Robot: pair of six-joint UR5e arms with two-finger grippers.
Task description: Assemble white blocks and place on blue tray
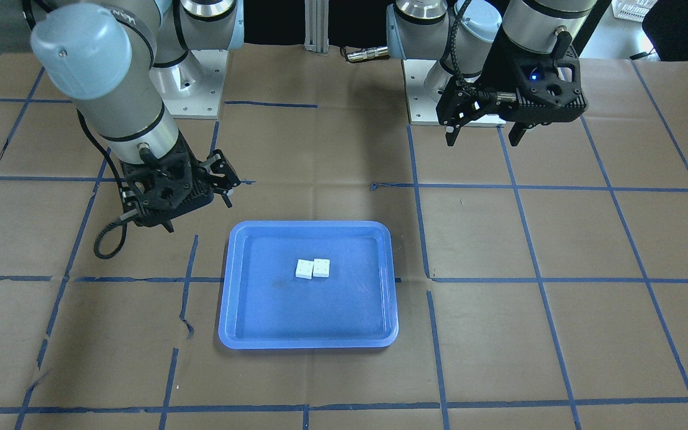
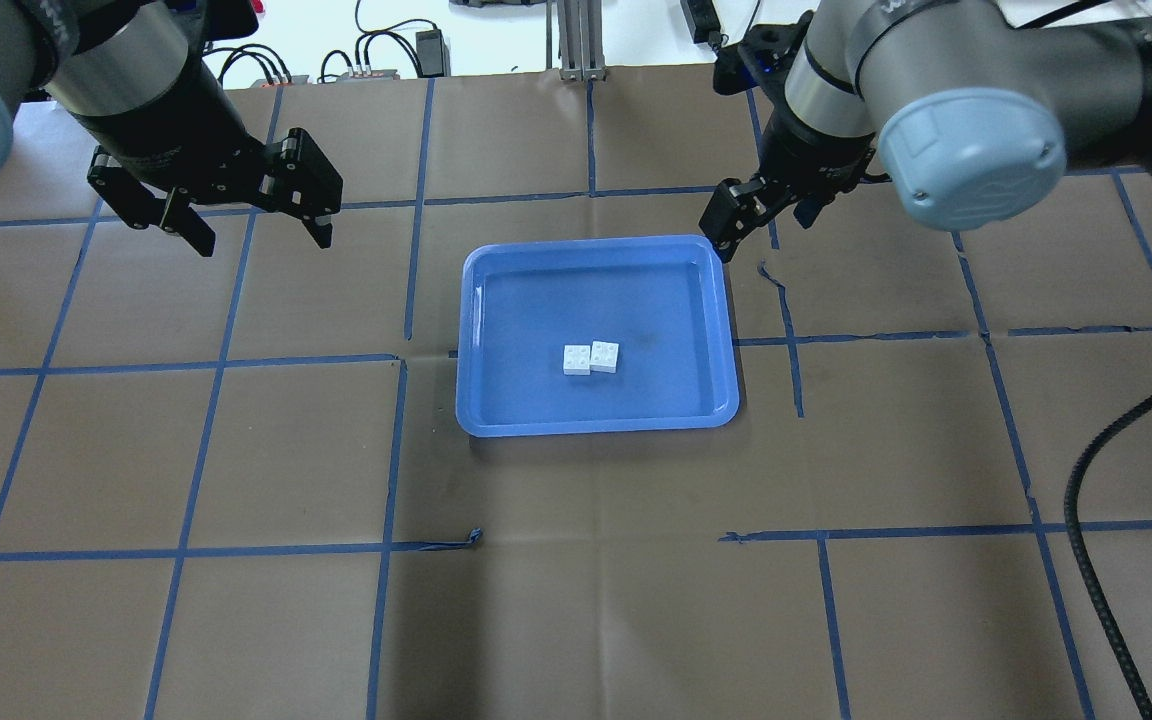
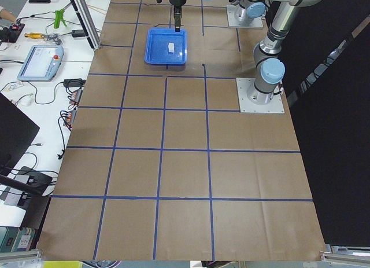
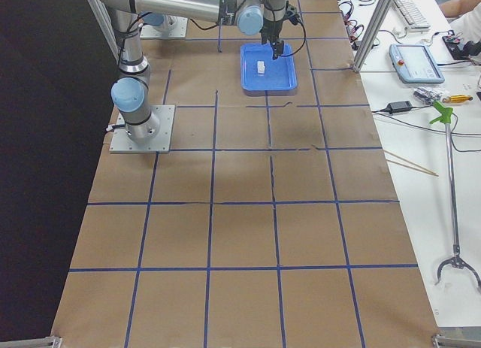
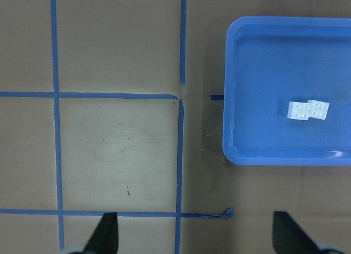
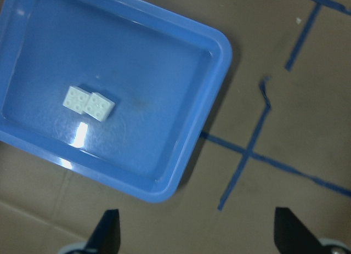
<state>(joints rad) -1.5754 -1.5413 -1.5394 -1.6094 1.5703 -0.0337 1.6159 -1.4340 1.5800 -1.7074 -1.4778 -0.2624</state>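
Two white blocks lie side by side and touching, studs up, near the middle of the blue tray. They also show in the front view, the left wrist view and the right wrist view. My left gripper is open and empty, raised above the table well to the left of the tray. My right gripper is open and empty, raised near the tray's right end. In the front view the left gripper is at the right and the right gripper at the left.
The table is covered in brown paper with a grid of blue tape lines. A black cable hangs from the right arm over the table's right side. The arms' base plates stand at the robot's edge.
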